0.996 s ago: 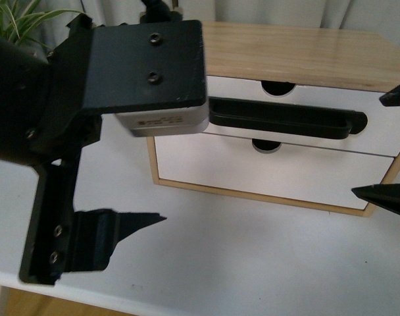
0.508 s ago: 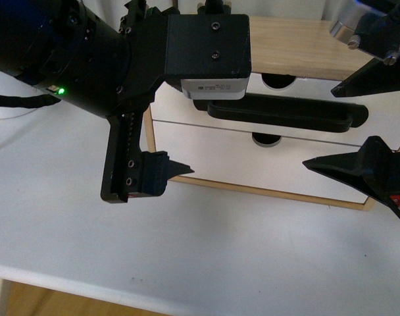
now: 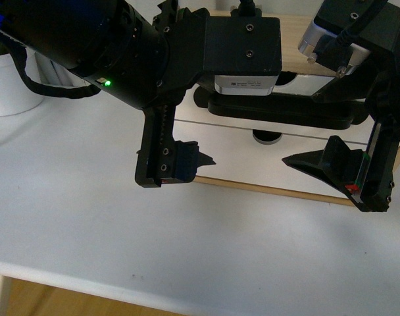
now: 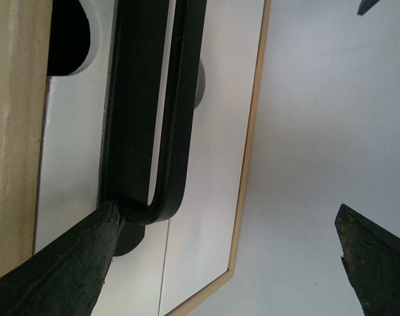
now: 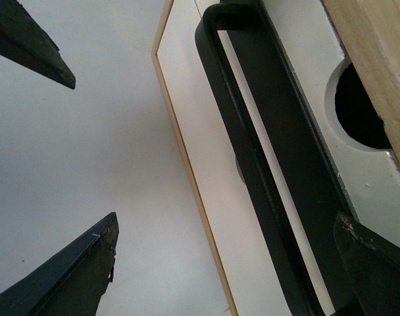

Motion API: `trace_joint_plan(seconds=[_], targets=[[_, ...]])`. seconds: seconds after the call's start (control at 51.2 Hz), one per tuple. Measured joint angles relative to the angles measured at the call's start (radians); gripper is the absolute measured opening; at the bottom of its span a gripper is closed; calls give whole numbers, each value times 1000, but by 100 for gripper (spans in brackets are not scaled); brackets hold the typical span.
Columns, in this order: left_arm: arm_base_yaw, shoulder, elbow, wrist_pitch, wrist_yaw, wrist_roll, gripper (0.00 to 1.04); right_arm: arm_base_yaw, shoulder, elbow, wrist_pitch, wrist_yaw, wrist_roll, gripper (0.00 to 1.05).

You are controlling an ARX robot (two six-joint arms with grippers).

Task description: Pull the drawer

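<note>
The matte black left gripper [image 3: 206, 130] is held wide, one pointed tip at the rounded end of the glossy bar handle [image 3: 285, 113]. The white drawer [image 4: 68, 145] is set uppermost in the wood-edged cabinet [image 3: 266, 189]. The right gripper [image 3: 304, 130] is likewise spread wide. Both have been brought nearer the cabinet since half a second ago.

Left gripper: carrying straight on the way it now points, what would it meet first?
Probably the end of the black bar handle, which sits between the open jaws of the left gripper, close to one fingertip. The white drawer front lies behind it; depth is hard to judge.
</note>
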State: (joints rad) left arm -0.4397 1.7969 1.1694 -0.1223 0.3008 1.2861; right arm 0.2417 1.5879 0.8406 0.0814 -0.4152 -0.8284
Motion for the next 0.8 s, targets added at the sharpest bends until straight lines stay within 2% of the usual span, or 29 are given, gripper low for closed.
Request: trace_joint_plan(seconds=[0.332, 0.8], targets=[[-39, 45, 14, 11, 4, -4, 99, -6, 29, 2, 31, -3, 21, 96], [-47, 60, 27, -21, -29, 49, 99, -6, 58, 2, 45, -6, 6, 96]])
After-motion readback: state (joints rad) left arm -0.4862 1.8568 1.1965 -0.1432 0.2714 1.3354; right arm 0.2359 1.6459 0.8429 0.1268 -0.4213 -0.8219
